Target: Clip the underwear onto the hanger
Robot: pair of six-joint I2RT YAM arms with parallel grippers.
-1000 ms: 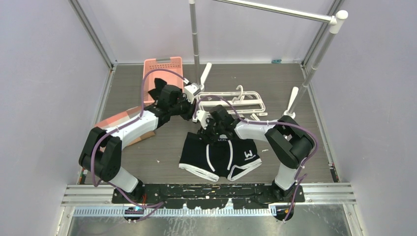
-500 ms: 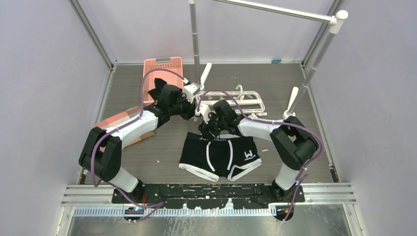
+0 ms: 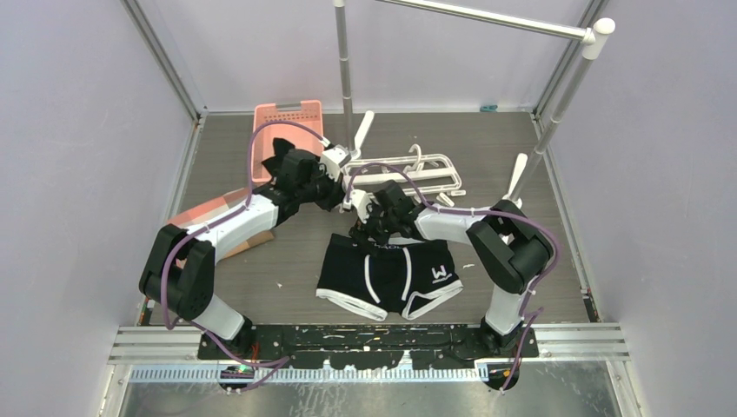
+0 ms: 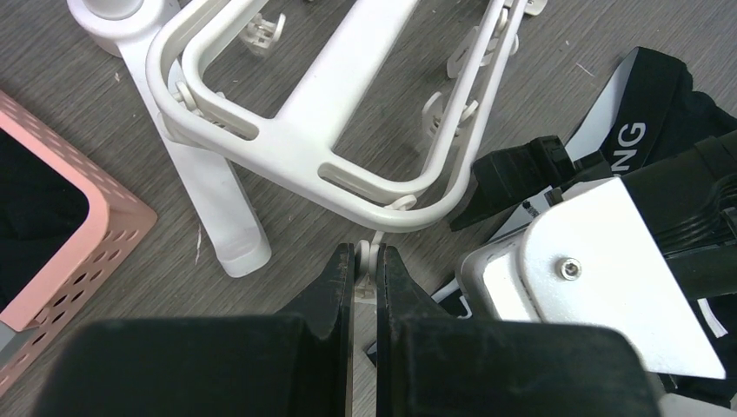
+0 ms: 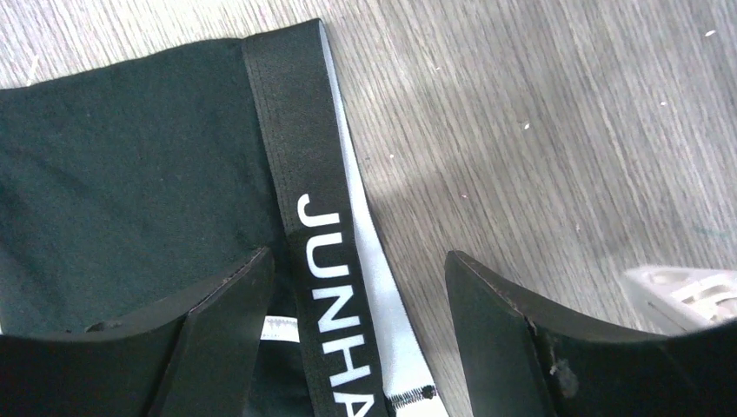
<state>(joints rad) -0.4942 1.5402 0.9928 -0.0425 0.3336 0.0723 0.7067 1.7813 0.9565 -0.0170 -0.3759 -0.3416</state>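
The underwear [image 3: 387,278] lies flat near the table's front, black with white piping and a W logo. The white hanger [image 3: 408,169] lies behind it. My left gripper [image 3: 341,187] is at the hanger's left end. In the left wrist view it [image 4: 365,252] is shut on a small white clip [image 4: 369,271] hanging under the hanger's rounded corner [image 4: 287,143]. My right gripper [image 3: 369,224] hovers over the waistband's left part. In the right wrist view it [image 5: 358,261] stands open astride the lettered waistband [image 5: 304,156], holding nothing.
A pink basket [image 3: 287,122] with dark cloth inside stands at the back left. The grey rail stand's posts [image 3: 345,61] and white feet [image 3: 518,178] flank the hanger. A salmon flat piece [image 3: 209,213] lies under the left arm. The right wrist housing [image 4: 600,278] sits close beside my left fingers.
My right gripper has opened wider above the waistband. The hanger has shifted slightly toward the back with the left gripper still shut on its clip.
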